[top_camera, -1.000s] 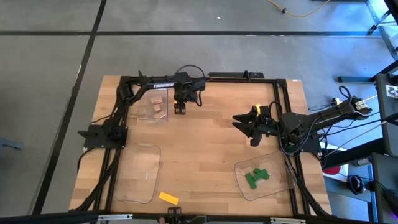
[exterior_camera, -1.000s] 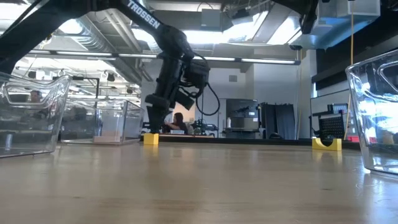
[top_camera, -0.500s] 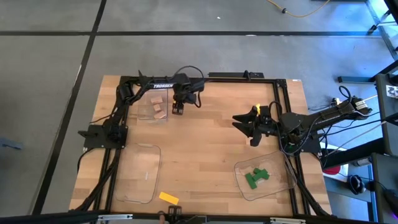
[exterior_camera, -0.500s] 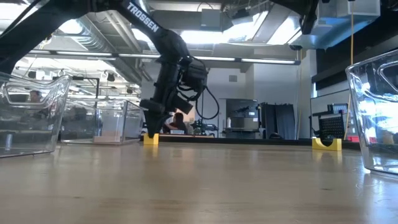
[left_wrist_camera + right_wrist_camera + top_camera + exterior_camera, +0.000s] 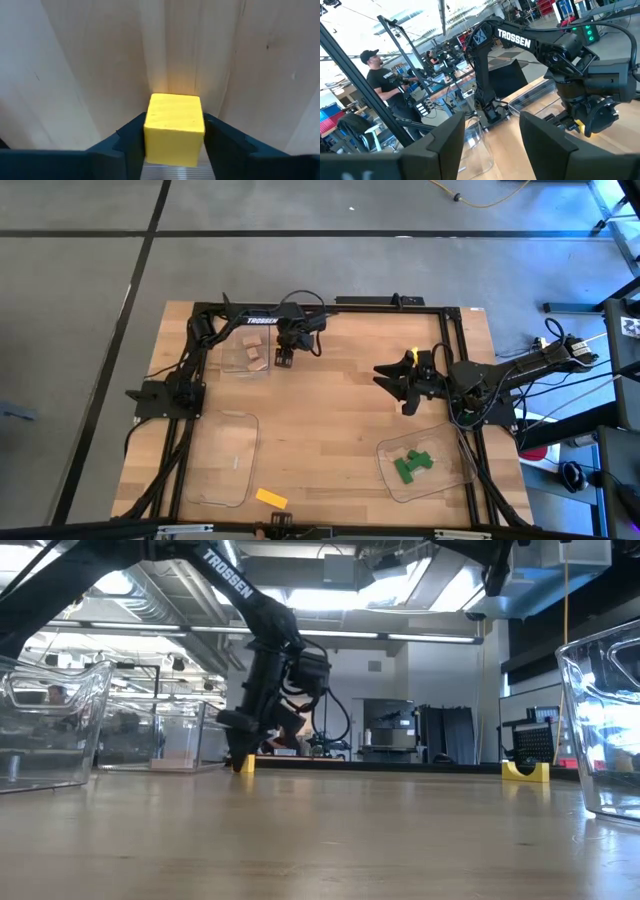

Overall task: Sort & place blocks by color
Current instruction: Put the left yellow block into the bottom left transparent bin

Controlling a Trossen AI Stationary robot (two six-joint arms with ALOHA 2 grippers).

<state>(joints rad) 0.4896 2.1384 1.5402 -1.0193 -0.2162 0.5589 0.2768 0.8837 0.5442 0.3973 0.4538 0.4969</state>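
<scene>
Wooden table [image 5: 330, 410]: three tan blocks [image 5: 252, 345], two yellow blocks [image 5: 271, 499].

left gripper [image 5: 283, 360]: has drifted leftward along the tabletop's far edge, from clear of the tan-block tray [image 5: 246, 352] to just beside that tray's right wall
left arm, low view: the wrist has swung leftward and the fingers now reach the tabletop at the yellow block [image 5: 242, 763], partly hiding it; a second ago the block showed whole beside them
yellow block in left gripper [image 5: 174, 129]: now clamped between the two fingers, seen close above the wood
left arm's upper link: sits slightly farther left along the far edge, with the cable loop bunched above the wrist
</scene>
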